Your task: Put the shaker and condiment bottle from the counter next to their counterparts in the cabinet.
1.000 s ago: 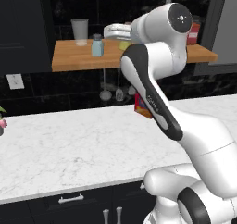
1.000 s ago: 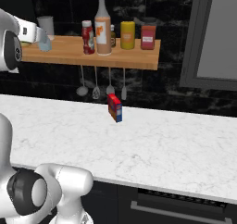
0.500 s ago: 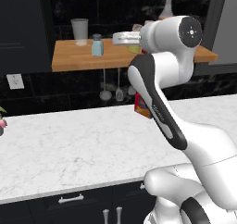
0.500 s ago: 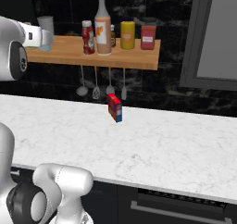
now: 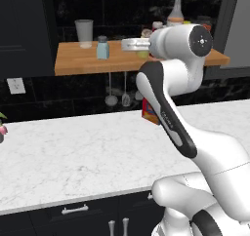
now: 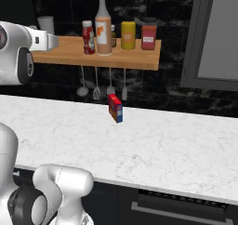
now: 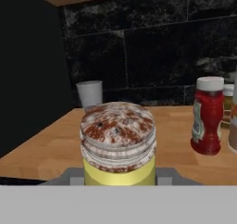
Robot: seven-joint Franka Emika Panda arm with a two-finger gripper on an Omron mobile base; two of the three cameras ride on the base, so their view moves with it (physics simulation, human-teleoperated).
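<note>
My gripper (image 7: 119, 177) is shut on the yellow-green shaker (image 7: 118, 142), whose speckled grey cap rises close to the lens. In the left base view the shaker (image 5: 143, 54) hangs just over the wooden cabinet shelf (image 5: 73, 62), to the right of the pale blue shaker (image 5: 102, 48). The red condiment bottle (image 6: 87, 37) stands upright on the shelf beside the tall orange-labelled bottle (image 6: 103, 26). From the hand it shows to the right as the condiment bottle (image 7: 207, 121). The marble counter (image 5: 73, 152) lies below.
A white cup (image 5: 84, 33) stands at the shelf's back left. A yellow jar (image 6: 128, 35) and a red jar (image 6: 148, 36) stand right of the tall bottle. Ladles (image 6: 96, 87) hang under the shelf. A red-and-blue box (image 6: 115, 108) stands on the counter.
The hand with the shaker has come slightly lower and rightward along the shelf in the left base view, and the big wrist joint has swung right. The grip is unchanged.
</note>
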